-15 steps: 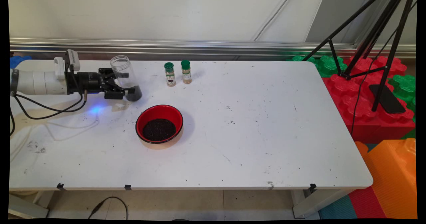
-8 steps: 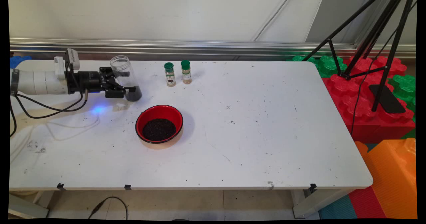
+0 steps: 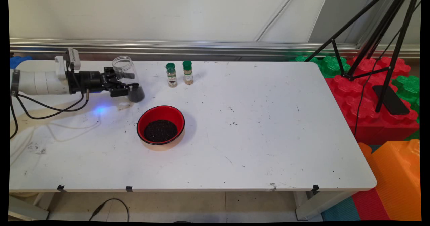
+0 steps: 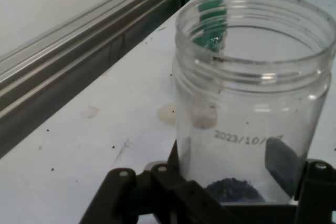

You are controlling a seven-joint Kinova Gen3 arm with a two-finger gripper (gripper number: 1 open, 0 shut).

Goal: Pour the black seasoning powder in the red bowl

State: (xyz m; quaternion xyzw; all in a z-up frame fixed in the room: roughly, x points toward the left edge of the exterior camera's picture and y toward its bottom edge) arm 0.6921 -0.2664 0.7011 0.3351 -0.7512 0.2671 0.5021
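My gripper (image 3: 131, 81) reaches in from the left, level with the table, and is shut on the lower part of a clear plastic jar (image 3: 128, 78). The jar has no lid, leans with its mouth toward the left, and holds a little dark grain at its bottom. In the hand view the jar (image 4: 252, 98) fills the space between the fingers (image 4: 174, 157), with a printed date on its wall and dark grains (image 4: 231, 188) at its base. A red bowl (image 3: 161, 111) of dark grains stands on the table just right of and nearer than the jar.
Two small spice bottles with green caps (image 3: 171, 75) (image 3: 187, 72) stand right of the jar near the table's far edge. Black cables (image 3: 50, 109) hang from the arm onto the table. A black tripod (image 3: 376, 38) and coloured foam blocks (image 3: 369, 98) stand beyond the right edge.
The gripper has shifted slightly up and to the right along with the jar. The jar's mouth has moved a little right. Bowl and spice bottles have not moved.
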